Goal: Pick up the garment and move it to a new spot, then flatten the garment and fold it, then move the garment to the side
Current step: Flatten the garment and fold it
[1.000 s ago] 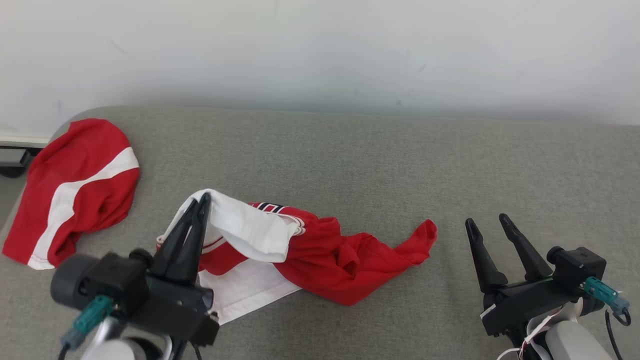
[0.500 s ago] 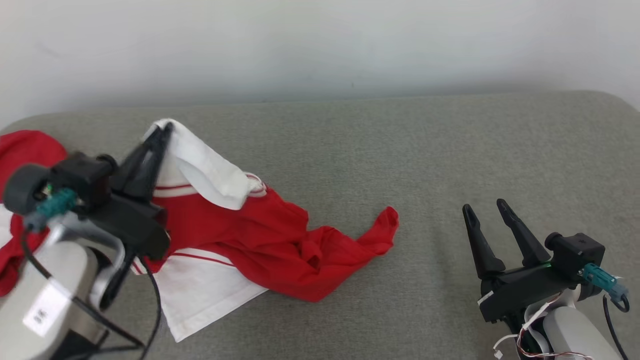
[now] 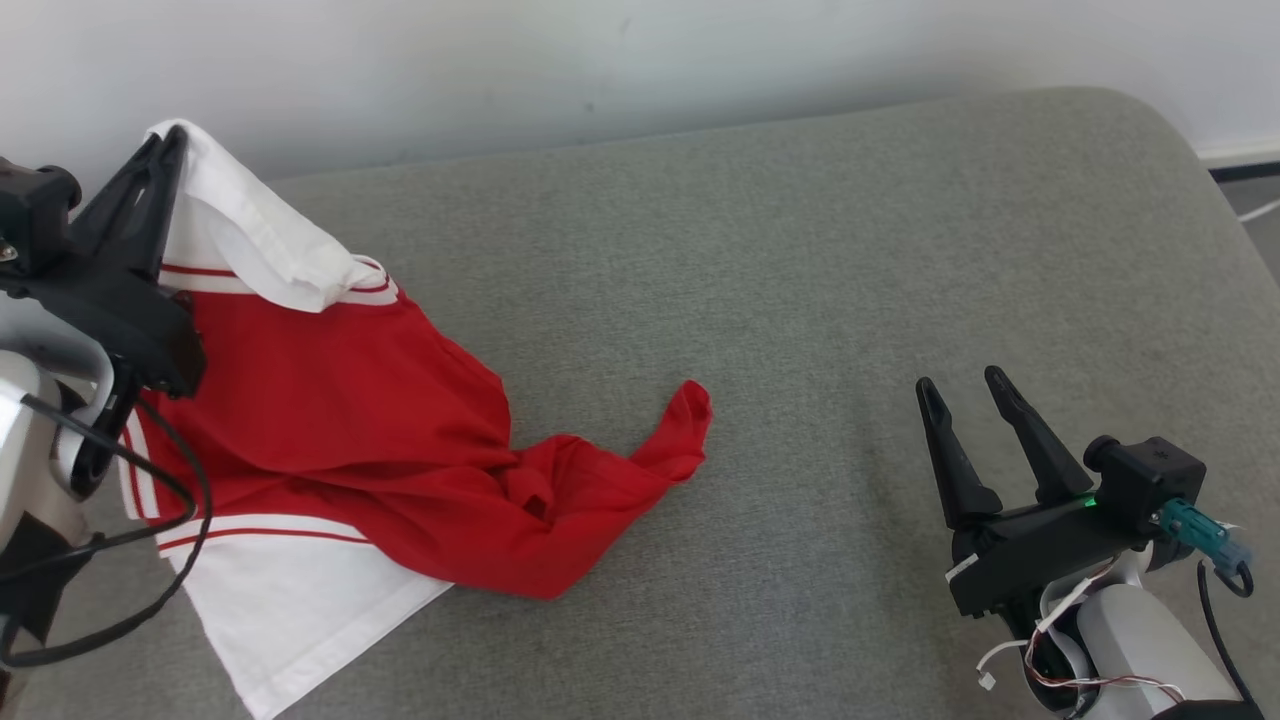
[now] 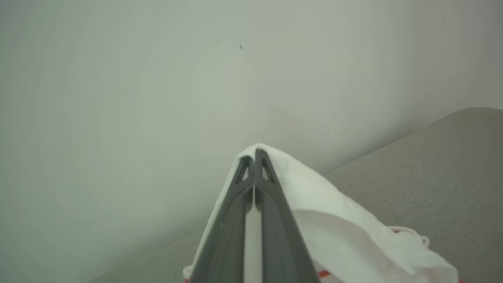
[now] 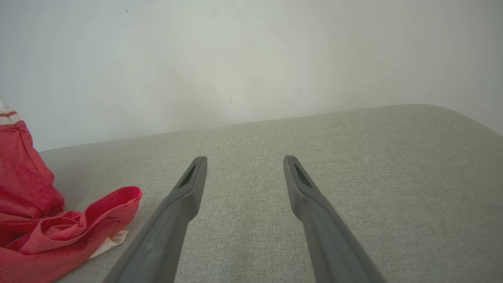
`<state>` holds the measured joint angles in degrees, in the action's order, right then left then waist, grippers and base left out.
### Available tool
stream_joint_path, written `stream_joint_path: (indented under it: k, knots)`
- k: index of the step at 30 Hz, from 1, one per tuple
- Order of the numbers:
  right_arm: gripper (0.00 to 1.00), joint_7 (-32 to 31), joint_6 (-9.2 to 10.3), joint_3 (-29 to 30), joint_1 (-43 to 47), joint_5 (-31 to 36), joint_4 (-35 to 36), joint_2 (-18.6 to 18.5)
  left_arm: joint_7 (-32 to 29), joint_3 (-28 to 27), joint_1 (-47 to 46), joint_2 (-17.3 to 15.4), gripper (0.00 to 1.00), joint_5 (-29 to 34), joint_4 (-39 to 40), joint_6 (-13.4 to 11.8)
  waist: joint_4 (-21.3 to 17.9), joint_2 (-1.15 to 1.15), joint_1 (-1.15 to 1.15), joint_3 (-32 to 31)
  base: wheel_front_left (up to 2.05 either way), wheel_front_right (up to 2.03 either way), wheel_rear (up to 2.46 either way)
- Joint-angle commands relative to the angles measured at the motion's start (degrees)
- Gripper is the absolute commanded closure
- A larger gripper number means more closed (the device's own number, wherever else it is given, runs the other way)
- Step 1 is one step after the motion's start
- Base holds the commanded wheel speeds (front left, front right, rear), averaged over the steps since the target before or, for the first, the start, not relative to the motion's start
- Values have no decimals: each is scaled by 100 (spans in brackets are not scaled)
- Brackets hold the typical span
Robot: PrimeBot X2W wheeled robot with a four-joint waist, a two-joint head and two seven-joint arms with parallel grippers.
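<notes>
The bed (image 3: 850, 250) was covered in grey woven cloth, with its far right corner rounded, and it stood against a pale wall (image 3: 600, 50). On its left part lay the red and white garment (image 3: 350, 420) (its white top end was up off the cloth). One crumpled red end reached toward the middle.

Nothing legible here, no words, numbers or logos. In the right wrist view a small pale tag (image 5: 109, 242) peeks out from under the red garment (image 5: 35, 236), and its faint print is too small and blurred to read.
</notes>
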<state>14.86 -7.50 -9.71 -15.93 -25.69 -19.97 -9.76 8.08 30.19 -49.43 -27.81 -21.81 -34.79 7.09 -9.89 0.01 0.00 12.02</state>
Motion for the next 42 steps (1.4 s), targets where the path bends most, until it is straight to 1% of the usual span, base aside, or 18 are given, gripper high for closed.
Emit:
stream_joint_path:
  k: [1, 3, 5, 9, 10, 11, 12, 16, 19, 23, 29, 37, 42]
  knots:
    - [0, 36, 2, -5, -87, 8, 5, -7, 126, 91, -196, -71, 100, 44, -213, 24, -239, -1, 0, 201, 0, 0, 0]
    - [0, 38, 2, -24, -118, -7, 3, 22, 229, 245, -319, -87, 100, 125, -439, 35, -330, -1, 0, 249, 0, 0, 0]
    - [0, 38, 3, -31, -142, -11, 3, 18, 349, 285, -451, -13, 100, 57, -661, 40, -398, -1, 0, 286, 0, 0, 0]
    - [0, 37, 2, -55, -190, 21, 40, 24, 557, 444, -653, -70, 100, 214, -1103, 24, -558, -1, 0, 338, 0, 0, 0]
    - [0, 37, 2, -62, -199, 29, 49, 21, 608, 450, -706, -62, 89, 251, -1184, 20, -591, -1, 0, 351, 0, 0, 0]
    - [0, 37, 3, -53, -200, 34, 58, 15, 636, 470, -719, -43, 47, 298, -1274, 2, -614, -1, 0, 359, 0, 0, 0]
    - [0, 37, 3, -41, -197, 39, 68, 10, 668, 487, -725, -33, 0, 345, -1365, -17, -633, -1, 0, 366, 0, 0, 0]
    - [0, 38, 2, -9, -168, 65, 89, -10, 720, 486, -805, 9, 0, 461, -1626, -124, -651, -1, 0, 370, 0, 0, 0]
    - [0, 38, 3, 31, -144, 82, 100, -23, 718, 450, -818, 51, 0, 499, -1582, -148, -612, -1, 0, 364, 0, 0, 0]
    - [0, 39, 2, 68, -104, 101, 110, -15, 722, 364, -604, 84, 0, 496, -1410, -181, -465, -1, 0, 301, 0, 0, 0]
    - [0, 39, 2, 50, -55, 77, 60, 8, 723, 108, -89, 194, 0, 516, -841, -326, -168, -1, 0, 96, 0, 0, 0]
    - [0, 38, 2, 66, 77, 54, 27, -30, 719, -384, 809, 460, 0, 479, 90, -724, 180, -1, 0, -179, 0, 0, 0]
    - [0, 38, 2, 115, 169, 59, 33, -53, 719, -629, 1378, 644, 0, 600, 722, -929, 356, -1, 0, -280, 0, 0, 0]
